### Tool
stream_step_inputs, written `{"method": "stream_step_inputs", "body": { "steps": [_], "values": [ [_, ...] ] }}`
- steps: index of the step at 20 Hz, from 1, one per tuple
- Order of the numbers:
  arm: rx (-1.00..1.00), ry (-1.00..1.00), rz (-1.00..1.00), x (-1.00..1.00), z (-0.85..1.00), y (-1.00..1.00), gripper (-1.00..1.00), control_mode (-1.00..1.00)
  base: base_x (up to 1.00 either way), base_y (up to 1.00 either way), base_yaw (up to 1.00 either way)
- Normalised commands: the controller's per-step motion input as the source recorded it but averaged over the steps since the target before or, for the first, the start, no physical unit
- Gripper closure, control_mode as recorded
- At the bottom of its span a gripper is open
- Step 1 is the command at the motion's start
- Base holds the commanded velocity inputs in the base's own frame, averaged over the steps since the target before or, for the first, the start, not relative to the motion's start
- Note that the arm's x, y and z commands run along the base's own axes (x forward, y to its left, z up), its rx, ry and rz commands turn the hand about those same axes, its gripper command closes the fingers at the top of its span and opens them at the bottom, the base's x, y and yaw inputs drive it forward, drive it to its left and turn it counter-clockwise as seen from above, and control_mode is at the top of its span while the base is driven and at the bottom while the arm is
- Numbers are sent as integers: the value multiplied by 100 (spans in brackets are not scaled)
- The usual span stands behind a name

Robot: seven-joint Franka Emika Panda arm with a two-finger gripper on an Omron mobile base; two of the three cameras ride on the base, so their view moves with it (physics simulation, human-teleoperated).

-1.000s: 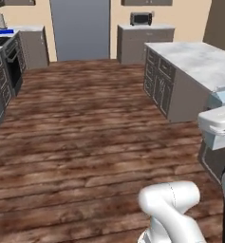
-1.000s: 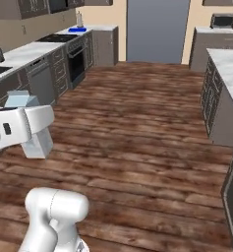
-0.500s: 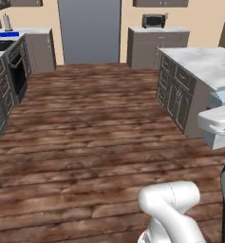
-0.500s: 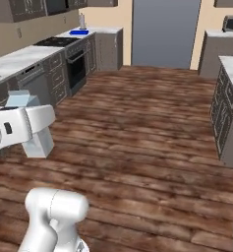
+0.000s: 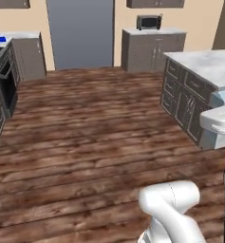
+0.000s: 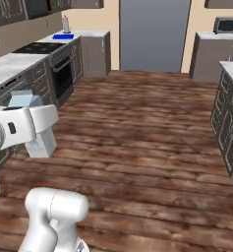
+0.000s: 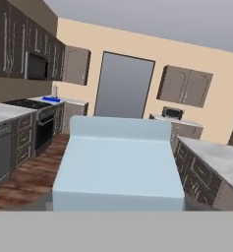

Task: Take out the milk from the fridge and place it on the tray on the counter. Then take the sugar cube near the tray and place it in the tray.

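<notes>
Kitchen with a dark wood plank floor (image 5: 85, 142) and tan walls, seen from the middle of the room toward a tall grey door (image 5: 80, 33) at the far end, closed. The milk (image 7: 119, 167) — a pale blue carton — fills the centre of the hand view, clamped in the gripper (image 6: 27, 125), which sits low at the left of the right base view. Far off, the blue tray (image 6: 63, 36) lies on the white marble counter (image 6: 83, 34) left of the door — beyond a black stovetop (image 6: 39, 47); the sugar cube is too small to make out.
</notes>
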Motion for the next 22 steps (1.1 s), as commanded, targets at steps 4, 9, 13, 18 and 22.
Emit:
{"method": "stream_step_inputs", "body": {
  "steps": [4,9,13,18,22],
  "values": [
    [0,0,0,0,0,0,100,100,100,73,-17],
    [0,0,0,0,0,0,100,100,100,23,0],
    [0,0,0,0,0,0,100,100,100,13,3],
    [0,0,0,0,0,0,100,100,100,1,13],
    [0,0,0,0,0,0,100,100,100,0,25]
  ]
}}
